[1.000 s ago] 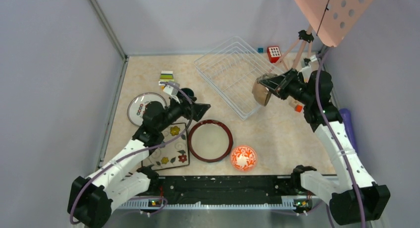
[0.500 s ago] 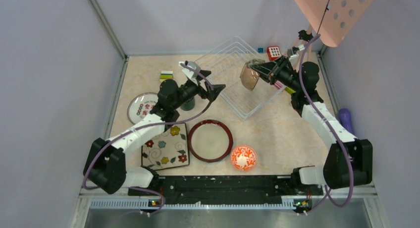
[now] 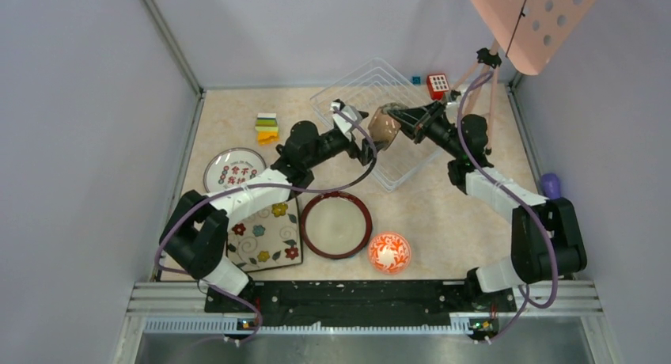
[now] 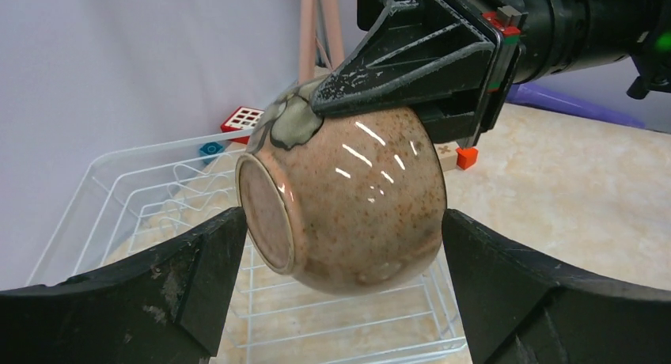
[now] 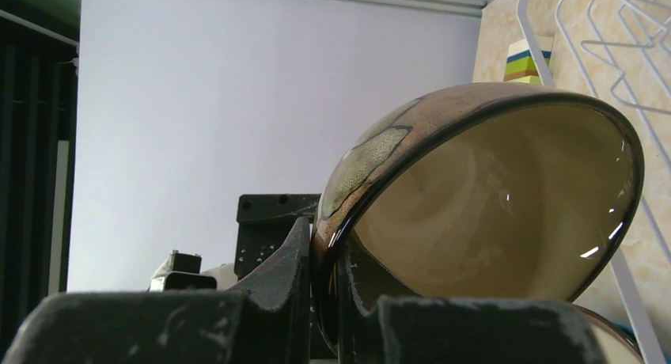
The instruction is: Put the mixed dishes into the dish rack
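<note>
My right gripper (image 3: 407, 119) is shut on the rim of the brown bowl (image 3: 385, 127) and holds it tilted on its side above the white wire dish rack (image 3: 396, 170). In the right wrist view its jaws (image 5: 328, 245) pinch the bowl's wall (image 5: 490, 214). My left gripper (image 3: 370, 133) is open, and its two fingers flank the bowl (image 4: 356, 198) with a gap on the right side. The red-rimmed cream plate (image 3: 335, 224), square floral plate (image 3: 265, 239), white red-marked plate (image 3: 234, 168) and orange bowl (image 3: 388, 251) lie on the table. The teal mug is hidden.
A stack of coloured blocks (image 3: 267, 127) sits left of the rack. A red toy cube (image 3: 437, 84) lies behind it, by a pink tripod leg. A purple object (image 3: 551, 182) lies at the right wall. The rack's wire dividers (image 4: 142, 182) are below the bowl.
My right gripper carried the brown bowl left over the rack. My left arm swung from the plates to the rack, and its open jaws now flank the bowl.
</note>
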Available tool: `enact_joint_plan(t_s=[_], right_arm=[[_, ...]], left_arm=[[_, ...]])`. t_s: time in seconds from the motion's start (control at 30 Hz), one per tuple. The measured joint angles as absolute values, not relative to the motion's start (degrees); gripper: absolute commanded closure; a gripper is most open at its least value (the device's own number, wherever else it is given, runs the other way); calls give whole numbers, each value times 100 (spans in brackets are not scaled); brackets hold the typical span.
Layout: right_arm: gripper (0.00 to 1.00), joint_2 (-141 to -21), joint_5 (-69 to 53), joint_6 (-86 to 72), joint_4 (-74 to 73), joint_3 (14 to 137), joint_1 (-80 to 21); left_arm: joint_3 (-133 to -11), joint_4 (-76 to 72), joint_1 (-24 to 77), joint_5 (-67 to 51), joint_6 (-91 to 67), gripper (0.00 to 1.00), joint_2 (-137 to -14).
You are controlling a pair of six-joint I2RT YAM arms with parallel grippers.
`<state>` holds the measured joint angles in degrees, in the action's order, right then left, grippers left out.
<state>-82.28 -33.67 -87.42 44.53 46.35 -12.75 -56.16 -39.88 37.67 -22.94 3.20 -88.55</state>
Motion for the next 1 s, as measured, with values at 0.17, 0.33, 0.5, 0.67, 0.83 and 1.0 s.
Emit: enact_joint_plan(t_s=[0.17, 0.33, 0.5, 0.67, 0.83, 1.0], right_arm=[[100, -8263, -3201, -8840, 4530, 4635, -1409], [100, -8263, -3083, -8860, 4582, 4635, -1411], [100, -8263, -2998, -8868, 4584, 4635, -1411], [100, -8263, -2982, -8882, 4593, 4613, -1450], [100, -8263, -2934, -8884, 4606, 4606, -1459], [100, -8263, -2788, -8890, 4609, 4604, -1461]], left_arm=[[-5940, -3583, 3776, -2309, 648, 1, -8941], [-6143, -3238, 3848, -2200, 963, 1, -8954], [-6259, -3035, 3938, -2112, 1118, 1, -9030], [-6289, -2816, 3959, -2038, 1133, 1, -9207], [-6292, -2759, 3992, -1774, 1157, 8, -9258], [-6294, -2762, 4023, -1695, 1284, 57, -9258]])
